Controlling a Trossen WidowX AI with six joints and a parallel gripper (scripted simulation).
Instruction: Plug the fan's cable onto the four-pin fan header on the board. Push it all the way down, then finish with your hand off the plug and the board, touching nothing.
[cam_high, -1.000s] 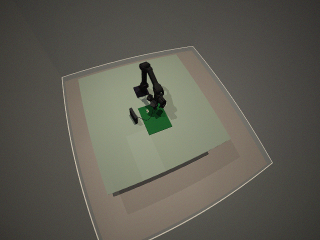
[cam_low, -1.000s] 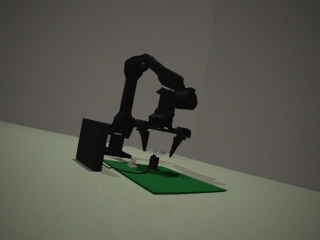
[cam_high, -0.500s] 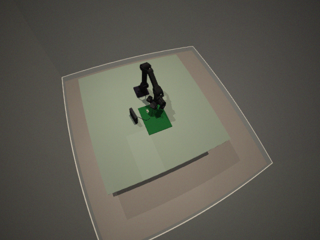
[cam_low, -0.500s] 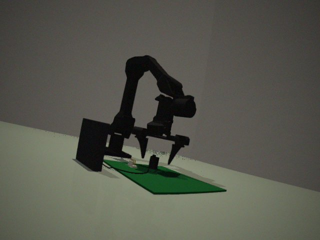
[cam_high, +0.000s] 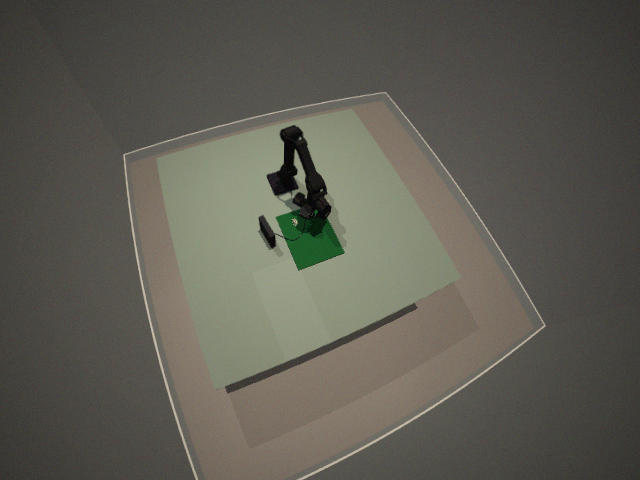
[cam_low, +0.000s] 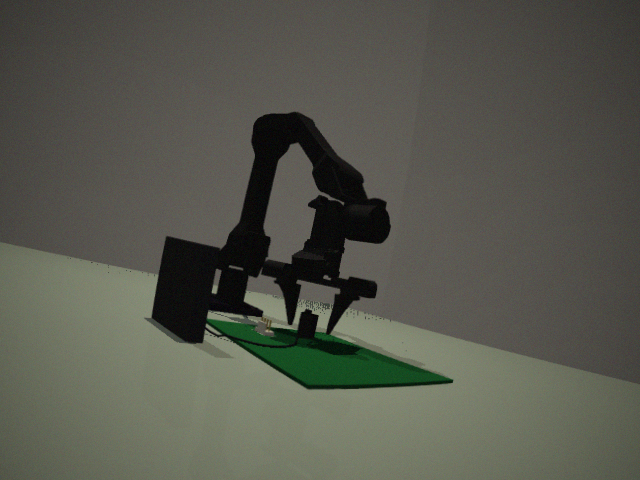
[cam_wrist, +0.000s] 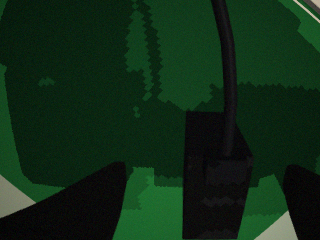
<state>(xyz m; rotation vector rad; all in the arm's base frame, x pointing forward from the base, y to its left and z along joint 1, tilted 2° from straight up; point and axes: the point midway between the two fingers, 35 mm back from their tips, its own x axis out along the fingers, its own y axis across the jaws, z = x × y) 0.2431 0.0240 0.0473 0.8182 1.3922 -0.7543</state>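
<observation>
Exterior view: the claw (cam_low: 313, 324) hangs over the board (cam_low: 361, 367), part open and gripping nothing, one finger (cam_low: 291, 302) on each side of the upright plug (cam_low: 307, 324) with a gap at both. From the plug, the header (cam_low: 265, 327) lies at 9 o'clock, near the board's edge, with the fan (cam_low: 181, 286) beyond on the surface (cam_low: 129, 413).

Board (cam_low: 330, 364) flat on table (cam_low: 103, 413). Fan (cam_low: 183, 289) upright just off board's left edge in exterior view. Header (cam_low: 266, 326) on board near fan. Plug (cam_low: 307, 325) standing on board right of header, cable (cam_low: 248, 341) running back to fan. Gripper (cam_low: 311, 320) straddling plug, fingers (cam_low: 291, 299) apart from it.
</observation>
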